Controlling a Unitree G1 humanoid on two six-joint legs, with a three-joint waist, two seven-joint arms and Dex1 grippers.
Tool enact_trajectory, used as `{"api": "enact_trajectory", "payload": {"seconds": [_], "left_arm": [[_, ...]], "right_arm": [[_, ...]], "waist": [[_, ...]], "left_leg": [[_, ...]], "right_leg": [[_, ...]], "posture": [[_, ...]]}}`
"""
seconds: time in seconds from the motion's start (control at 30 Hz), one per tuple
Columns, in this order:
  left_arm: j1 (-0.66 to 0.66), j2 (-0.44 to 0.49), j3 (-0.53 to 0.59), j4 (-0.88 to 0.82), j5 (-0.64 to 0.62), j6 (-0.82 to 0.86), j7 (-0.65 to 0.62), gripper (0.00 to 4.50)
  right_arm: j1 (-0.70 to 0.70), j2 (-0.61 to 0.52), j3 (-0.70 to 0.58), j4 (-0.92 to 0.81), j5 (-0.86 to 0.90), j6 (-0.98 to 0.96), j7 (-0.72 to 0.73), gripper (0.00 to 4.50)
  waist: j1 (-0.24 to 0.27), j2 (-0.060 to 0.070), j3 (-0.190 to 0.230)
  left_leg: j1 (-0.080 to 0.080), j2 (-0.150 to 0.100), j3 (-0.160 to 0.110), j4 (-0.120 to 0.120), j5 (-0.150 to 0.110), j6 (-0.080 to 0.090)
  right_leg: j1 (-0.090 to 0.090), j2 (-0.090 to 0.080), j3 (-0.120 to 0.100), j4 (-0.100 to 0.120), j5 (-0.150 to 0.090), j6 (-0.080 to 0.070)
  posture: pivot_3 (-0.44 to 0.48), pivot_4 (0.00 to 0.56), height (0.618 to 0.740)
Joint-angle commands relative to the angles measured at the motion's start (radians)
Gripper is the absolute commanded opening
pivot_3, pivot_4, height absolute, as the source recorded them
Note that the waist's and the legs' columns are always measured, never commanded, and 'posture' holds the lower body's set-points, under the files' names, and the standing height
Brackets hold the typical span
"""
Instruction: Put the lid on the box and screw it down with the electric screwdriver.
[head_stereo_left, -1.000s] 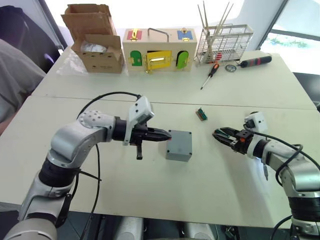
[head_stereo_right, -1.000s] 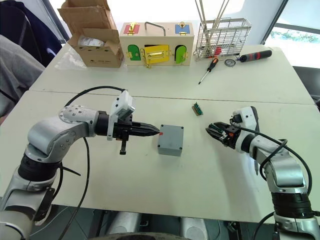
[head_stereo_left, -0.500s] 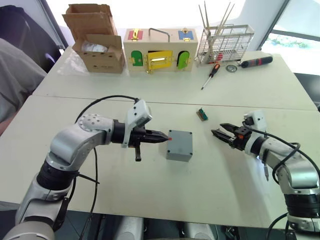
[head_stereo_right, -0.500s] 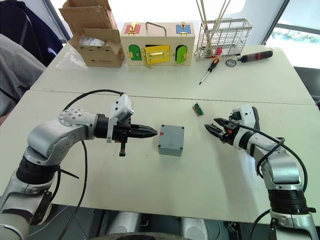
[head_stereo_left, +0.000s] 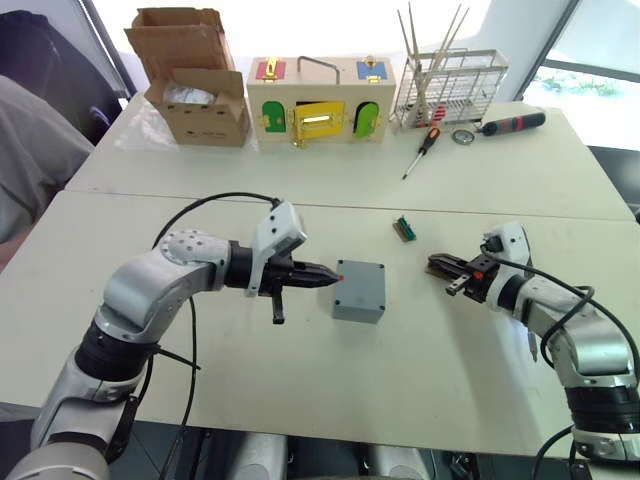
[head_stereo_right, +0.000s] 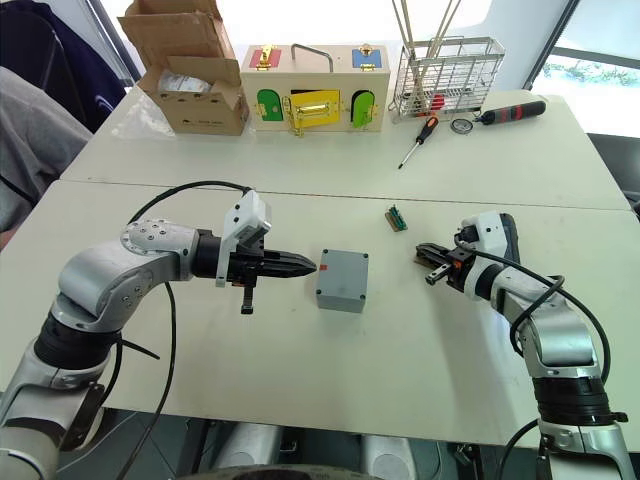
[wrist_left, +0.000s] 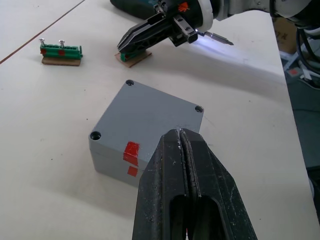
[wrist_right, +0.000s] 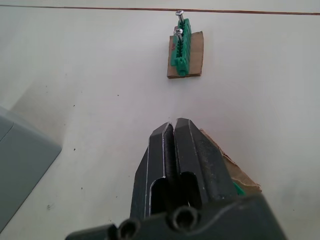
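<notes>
The grey box stands mid-table with the lid lying flat on top, corner holes showing, and a red mark on its near side. My left gripper is shut and empty, its tips just short of that red mark. My right gripper is shut, with its tips at a second green screw holder; whether it pinches anything is hidden. A thin metal bit juts out beside the right wrist. I cannot tell whether it belongs to the electric screwdriver.
A green screw holder lies on the table beyond the two grippers. Along the back stand a cardboard box, a wooden latch box and a wire rack. An orange-handled screwdriver and a red-and-black tool lie there too. A person's sleeve shows at far left.
My right gripper was open and has shut at the second green screw holder. The left gripper and the box have stayed put.
</notes>
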Motion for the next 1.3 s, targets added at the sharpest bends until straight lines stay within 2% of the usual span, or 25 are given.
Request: {"api": "enact_trajectory", "payload": {"seconds": [0.03, 0.37, 0.53, 0.67, 0.9, 1.3], "left_arm": [[-0.001, 0.005, 0.003, -0.024, -0.001, -0.020, -0.001, 0.00], [-0.003, 0.007, -0.006, -0.010, 0.002, -0.034, -0.004, 0.00], [0.011, 0.055, 0.000, -0.003, 0.012, -0.042, -0.030, 0.00], [0.023, 0.083, -0.022, -0.003, 0.032, -0.066, -0.051, 0.00], [0.046, 0.095, -0.030, -0.019, 0.049, -0.076, -0.048, 0.00], [0.052, 0.080, -0.025, -0.043, 0.030, -0.056, -0.025, 0.00]], "right_arm": [[-0.023, -0.004, -0.056, -0.066, 0.040, 0.022, -0.016, 0.06], [-0.073, -0.021, -0.083, -0.114, 0.080, 0.068, -0.019, 0.06], [-0.128, -0.056, -0.083, -0.292, 0.264, 0.219, 0.060, 0.06], [-0.130, -0.089, -0.034, -0.376, 0.363, 0.314, 0.103, 0.06], [-0.122, -0.035, 0.065, -0.375, 0.316, 0.269, 0.058, 0.06], [-0.116, -0.042, 0.109, -0.317, 0.243, 0.196, 0.063, 0.06]], "waist": [[0.000, 0.000, 0.000], [0.000, 0.000, 0.000], [-0.007, 0.000, 0.000], [-0.011, 0.000, 0.000], [-0.015, 0.000, 0.000], [-0.016, 0.000, 0.000]], "left_leg": [[0.000, 0.000, 0.000, 0.000, 0.000, 0.000], [0.000, 0.000, 0.000, 0.000, 0.000, 0.000], [0.000, 0.000, 0.000, -0.001, 0.000, 0.000], [0.000, 0.001, -0.002, -0.001, 0.000, 0.000], [0.000, 0.000, -0.001, 0.000, 0.000, 0.000], [0.000, 0.000, -0.001, 0.000, 0.000, 0.000]], "right_leg": [[0.000, 0.000, 0.000, 0.000, 0.000, 0.000], [0.000, 0.000, 0.000, 0.000, 0.000, 0.000], [0.000, 0.000, 0.000, 0.000, 0.000, 0.000], [0.001, 0.000, -0.001, 0.000, 0.000, 0.000], [0.001, 0.000, 0.000, 0.000, 0.000, 0.000], [0.001, 0.000, 0.000, 0.000, 0.000, 0.000]], "posture": [[0.000, 0.150, 0.740], [0.000, 0.150, 0.740], [0.000, 0.150, 0.740], [0.000, 0.150, 0.740], [0.000, 0.150, 0.740], [0.000, 0.150, 0.740]]}}
